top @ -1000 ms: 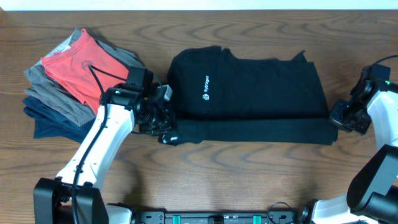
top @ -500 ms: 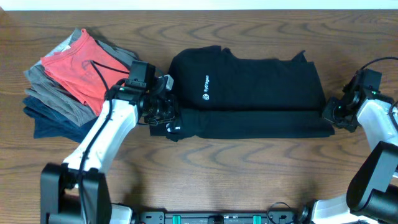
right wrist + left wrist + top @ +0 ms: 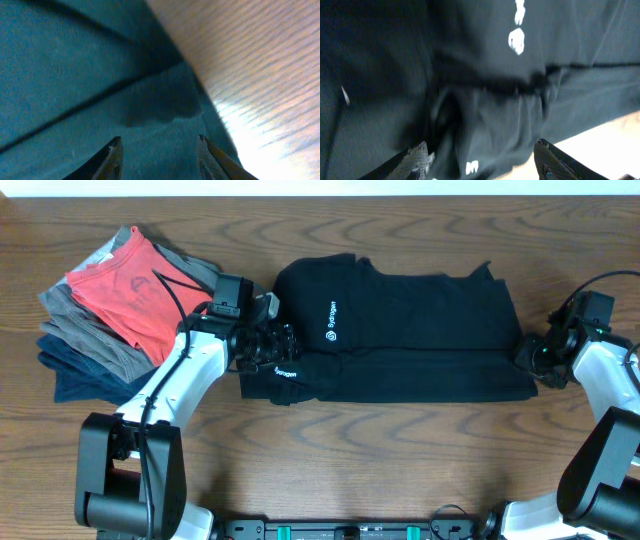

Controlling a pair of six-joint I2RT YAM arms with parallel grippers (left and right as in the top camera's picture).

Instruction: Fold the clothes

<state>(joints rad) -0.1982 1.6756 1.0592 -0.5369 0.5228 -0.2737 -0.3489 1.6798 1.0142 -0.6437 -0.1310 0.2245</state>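
— What has changed since a second ago?

— My left claw (image 3: 278, 358) has travelled toward 12 o'clock and taken the near flap of the black shirt (image 3: 420, 320) with it. The flap's edge now lies higher on the worktop (image 3: 400, 470). The small white mark (image 3: 283, 372) has come up with it and sits just beside that claw. My right claw (image 3: 528, 358) has also edged toward 12 o'clock, against the shirt's 3 o'clock end.

— What is the cloth like?

— It is soft, matte black knit, lying as a flat oblong with a doubled band along its 6 o'clock side. Near my left wrist it is rucked into a thick ridge. The worktop is brown wood with a wavy grain.

— Which way does the shirt lie?

— Its long axis runs from 9 to 3 o'clock, mid-worktop. The white round logo (image 3: 329, 334) is at the 9 o'clock end, and its lettering runs toward 12. At 9 o'clock of the shirt lie a folded red tee (image 3: 115, 290) and the grey and navy garments (image 3: 85, 350) under it.

— And your claws?

— On the left, my fingers (image 3: 417, 159) stand wide apart with the ridge between them. I cannot tell whether they grip it. On the right, my fingers (image 3: 112, 157) are part-way apart over flat cloth and pinch nothing.
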